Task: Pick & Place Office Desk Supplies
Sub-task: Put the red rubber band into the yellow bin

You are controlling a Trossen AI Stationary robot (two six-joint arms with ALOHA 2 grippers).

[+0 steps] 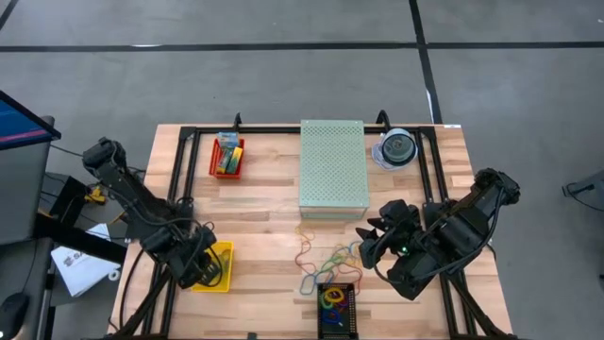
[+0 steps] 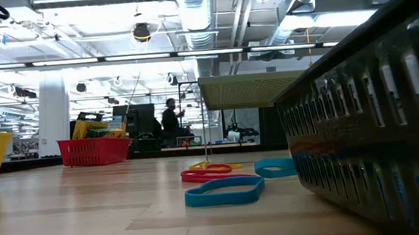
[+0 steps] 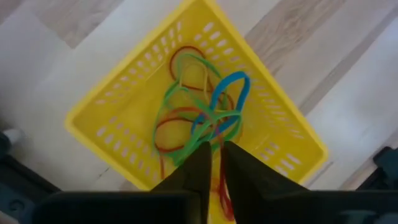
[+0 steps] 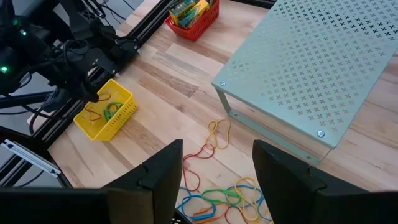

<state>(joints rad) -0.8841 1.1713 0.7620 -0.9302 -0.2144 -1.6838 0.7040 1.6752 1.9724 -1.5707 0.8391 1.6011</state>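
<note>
Thin rubber-band loops (image 1: 326,263) in blue, green, orange, yellow and red lie scattered on the pale wooden tabletop (image 1: 264,212) at lower centre of the high view, between the pale green perforated metal box (image 1: 333,166) above and a small black slotted bin (image 1: 338,310) at the bottom edge, which already holds some. More loops sit tangled in the yellow perforated plastic basket (image 1: 223,267) at lower left. A red basket with yellow-and-green crayon boxes (image 1: 226,155) stands at upper left.

The bands look very light, limp and stretchy; they would likely snag on one another and come up in clumps. A sound hold would probably be a pinch across one strand where it arches clear of the wood.

The left gripper (image 3: 212,155) hangs directly over the yellow basket, its fingers nearly pressed together with a narrow gap; red strands run between or just under the tips, but whether they are pinched cannot be told. The right gripper (image 4: 217,165) hovers above the loose pile with fingers about half open, holding nothing.
</note>
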